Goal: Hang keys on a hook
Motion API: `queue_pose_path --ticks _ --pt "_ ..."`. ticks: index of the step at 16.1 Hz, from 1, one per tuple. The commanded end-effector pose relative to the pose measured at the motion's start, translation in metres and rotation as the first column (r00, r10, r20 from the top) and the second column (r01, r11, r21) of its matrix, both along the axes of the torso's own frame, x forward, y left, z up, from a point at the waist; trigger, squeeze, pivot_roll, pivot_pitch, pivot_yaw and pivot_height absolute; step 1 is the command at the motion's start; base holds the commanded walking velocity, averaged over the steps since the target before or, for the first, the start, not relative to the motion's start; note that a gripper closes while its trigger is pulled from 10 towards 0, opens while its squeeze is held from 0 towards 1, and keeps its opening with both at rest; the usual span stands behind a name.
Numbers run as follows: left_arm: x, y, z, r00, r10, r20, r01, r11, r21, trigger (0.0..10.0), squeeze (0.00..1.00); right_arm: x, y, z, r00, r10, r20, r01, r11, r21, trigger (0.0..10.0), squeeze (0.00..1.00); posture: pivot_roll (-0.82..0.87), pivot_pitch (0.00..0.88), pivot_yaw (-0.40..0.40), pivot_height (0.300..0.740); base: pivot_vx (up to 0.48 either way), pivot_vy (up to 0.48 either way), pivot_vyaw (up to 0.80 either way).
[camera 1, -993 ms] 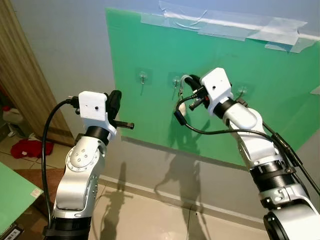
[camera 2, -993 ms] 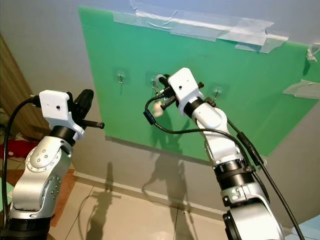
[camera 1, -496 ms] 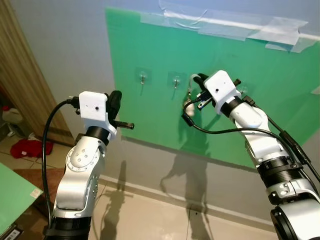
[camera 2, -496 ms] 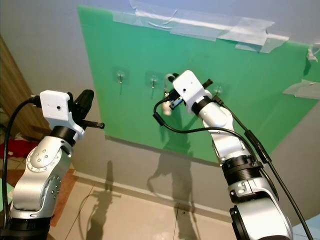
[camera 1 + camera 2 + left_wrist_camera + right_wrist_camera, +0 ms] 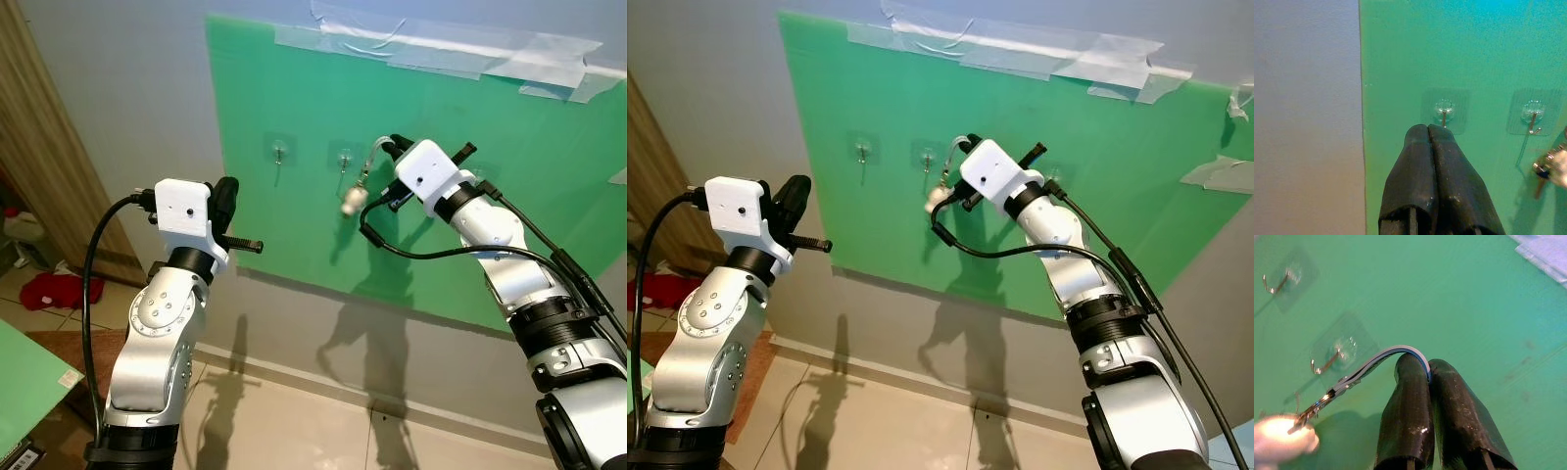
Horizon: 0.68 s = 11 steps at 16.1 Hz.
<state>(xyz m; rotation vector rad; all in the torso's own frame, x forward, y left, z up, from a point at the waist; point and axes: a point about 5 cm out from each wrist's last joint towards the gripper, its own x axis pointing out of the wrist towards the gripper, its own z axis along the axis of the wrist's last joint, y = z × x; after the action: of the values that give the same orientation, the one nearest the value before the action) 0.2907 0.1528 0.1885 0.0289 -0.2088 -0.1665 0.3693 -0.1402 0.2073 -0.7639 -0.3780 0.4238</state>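
Note:
A green board [image 5: 284, 88] on the wall carries three clear stick-on hooks: a left hook [image 5: 280, 152], a middle hook [image 5: 345, 158] and a right hook [image 5: 477, 177]. My right gripper [image 5: 391, 145] is raised to the board between the middle and right hooks, shut on the grey strap [image 5: 1400, 351] of the keys [image 5: 1309, 412]. The keys and a white fob [image 5: 353, 201] dangle left of the gripper, just below the middle hook [image 5: 1327, 363]. My left gripper [image 5: 1428, 130] is shut with nothing in it, held off the board and pointing at the left hook [image 5: 1444, 109].
Clear tape [image 5: 441, 49] holds the board's top edge. A wooden panel [image 5: 39, 147] stands at the far left, with a red cloth [image 5: 54, 290] on the tiled floor [image 5: 294, 421] below. A green surface [image 5: 24, 377] sits at the lower left.
My right gripper has shifted right, away from the middle hook, and turned. The keys and fob have swung out to the left. The left arm has stayed still.

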Motion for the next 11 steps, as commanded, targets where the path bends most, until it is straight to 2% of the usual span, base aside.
queue_pose_path --ticks 1,6,11 --pt "0.001 -0.002 0.0 1.0 -0.011 0.003 0.011 1.0 0.013 10.0 0.0 0.002 -0.002 0.004 1.0 -0.003 0.019 0.003 1.0 -0.023 0.0 0.0 0.02 0.0 -0.022 0.74 0.0 0.0 0.0" --pt "0.001 -0.002 0.0 1.0 -0.013 0.002 0.013 1.0 0.015 10.0 0.0 0.005 -0.015 0.0 0.999 -0.053 0.005 0.053 0.998 0.016 0.0 0.0 0.01 0.0 -0.018 0.74 0.0 0.0 0.0" --pt "0.001 -0.003 0.0 1.0 -0.016 0.002 0.016 1.0 0.012 10.0 0.0 0.008 -0.025 0.006 0.996 -0.088 0.018 0.088 0.995 0.043 0.0 0.0 0.01 0.0 -0.02 0.74 0.0 0.0 0.0"
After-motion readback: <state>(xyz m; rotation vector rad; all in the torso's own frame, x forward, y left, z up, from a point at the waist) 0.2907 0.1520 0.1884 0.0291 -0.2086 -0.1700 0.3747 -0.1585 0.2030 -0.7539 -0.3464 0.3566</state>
